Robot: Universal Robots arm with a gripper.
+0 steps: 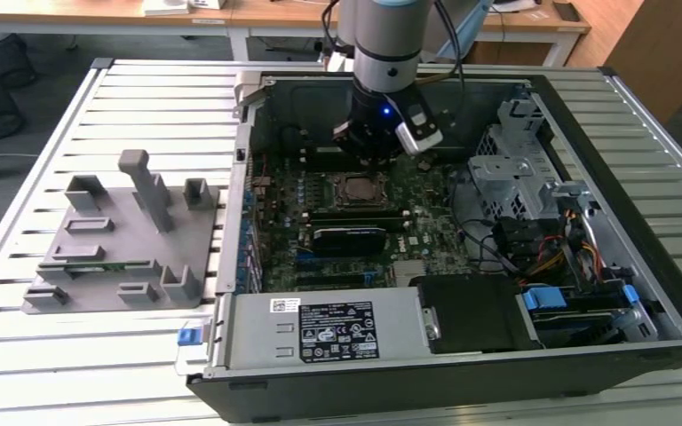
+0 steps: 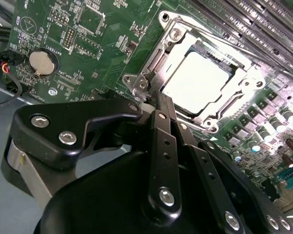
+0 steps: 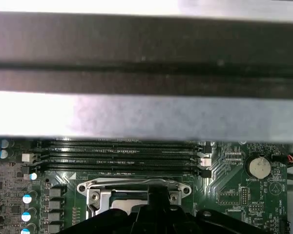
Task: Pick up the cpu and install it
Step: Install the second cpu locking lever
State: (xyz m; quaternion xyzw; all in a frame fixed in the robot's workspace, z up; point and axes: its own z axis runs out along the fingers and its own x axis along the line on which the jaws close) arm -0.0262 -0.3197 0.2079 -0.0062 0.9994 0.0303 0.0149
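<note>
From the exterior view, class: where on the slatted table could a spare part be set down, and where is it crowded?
Free: the slats in front of the grey fixture, and the strip behind it, beside the case. Crowded: inside the case, where the gripper hangs over the cpu in its socket.

The cpu (image 2: 198, 83) is a small flat square chip with a shiny silver-grey metal top, glaring almost white under the light in the second wrist view. It lies flat and level inside the motherboard's socket (image 2: 158, 56), framed on all sides by the socket's bright metal bracket, its edges square with that frame. In the exterior view the cpu (image 1: 357, 187) shows as a small pale square in the dark socket near the middle of the green motherboard (image 1: 430, 200), inside the open computer case (image 1: 625, 222), just beside the row of black memory slots.
</note>
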